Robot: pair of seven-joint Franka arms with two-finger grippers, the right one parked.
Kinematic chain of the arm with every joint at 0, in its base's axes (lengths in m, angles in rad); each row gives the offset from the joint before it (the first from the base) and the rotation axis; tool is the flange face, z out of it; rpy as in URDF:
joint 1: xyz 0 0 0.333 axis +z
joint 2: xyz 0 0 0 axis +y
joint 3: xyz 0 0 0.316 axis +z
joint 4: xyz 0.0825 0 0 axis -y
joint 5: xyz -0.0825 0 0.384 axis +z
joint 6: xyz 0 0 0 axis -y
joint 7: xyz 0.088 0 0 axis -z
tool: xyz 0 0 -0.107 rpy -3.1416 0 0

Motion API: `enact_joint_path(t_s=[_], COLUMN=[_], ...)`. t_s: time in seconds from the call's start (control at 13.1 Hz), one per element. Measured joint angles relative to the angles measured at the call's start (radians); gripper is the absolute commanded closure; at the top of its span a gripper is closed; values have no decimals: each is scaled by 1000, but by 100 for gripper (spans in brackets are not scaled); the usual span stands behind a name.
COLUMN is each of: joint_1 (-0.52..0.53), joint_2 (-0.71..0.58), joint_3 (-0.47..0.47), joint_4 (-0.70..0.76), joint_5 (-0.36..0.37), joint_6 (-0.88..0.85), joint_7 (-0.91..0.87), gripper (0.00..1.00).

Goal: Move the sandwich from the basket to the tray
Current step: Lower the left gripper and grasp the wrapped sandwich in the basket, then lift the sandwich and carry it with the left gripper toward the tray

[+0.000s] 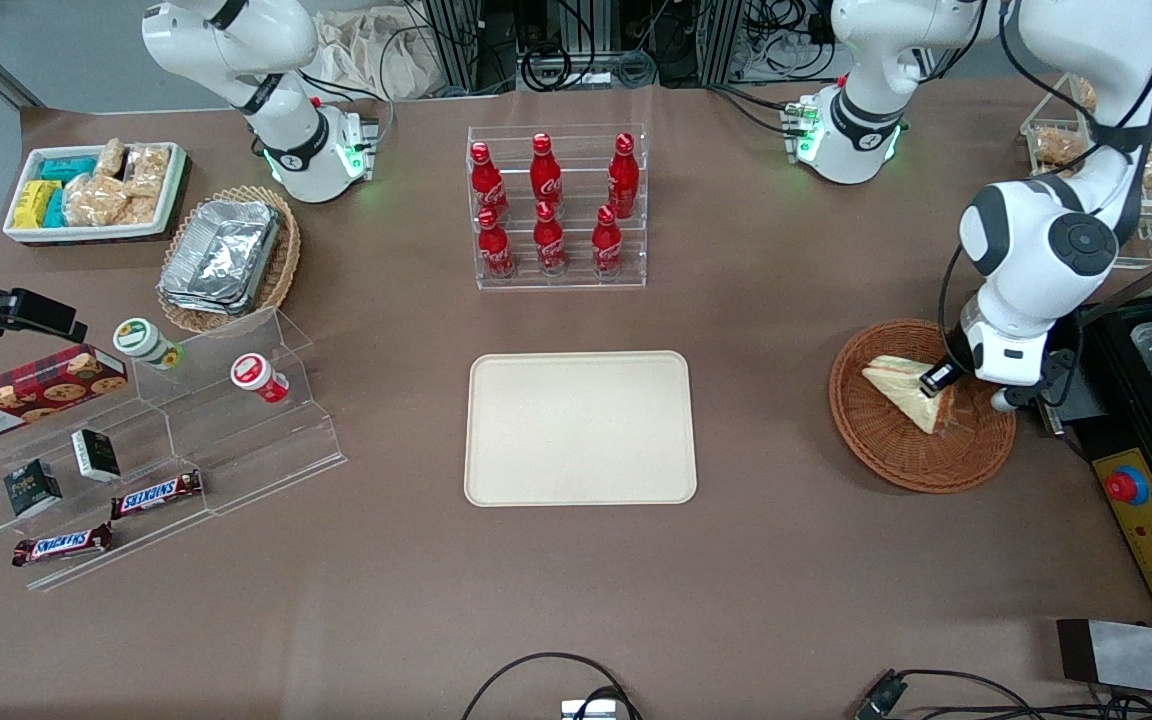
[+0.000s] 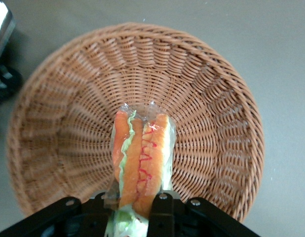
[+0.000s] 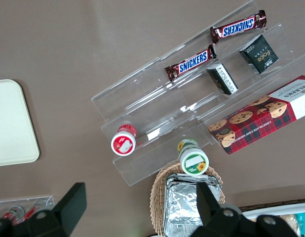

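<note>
Cream tray (image 1: pixel 580 428) sits bare mid-desk. Over at the working arm's end, the claw (image 1: pixel 938 381) is down in the wicker basket (image 1: pixel 896 452), clamped on the sandwich (image 1: pixel 906 388).

The front view looks steeply down on the whole brown table (image 1: pixel 796 560) from high up. The left wrist view looks straight down, very close, past the black pincer (image 2: pixel 135 210) into the round reddish-brown wicker basket (image 2: pixel 216 103), which shows at centre right of the front view (image 1: pixel 886 455). The right wrist view looks down from mid-height and shares the flat cream-beige rectangular tray (image 3: pixel 12 123) with the front view (image 1: pixel 580 428).
</note>
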Motion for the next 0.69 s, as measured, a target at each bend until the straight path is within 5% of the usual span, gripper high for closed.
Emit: enact_joint_path(t_s=[0.69], joint_1=[-1], joint_2=[-62], joint_3=[-167], joint_4=[192], joint_5=[48], joint_6=[-321], joint_7=[345], gripper=[75])
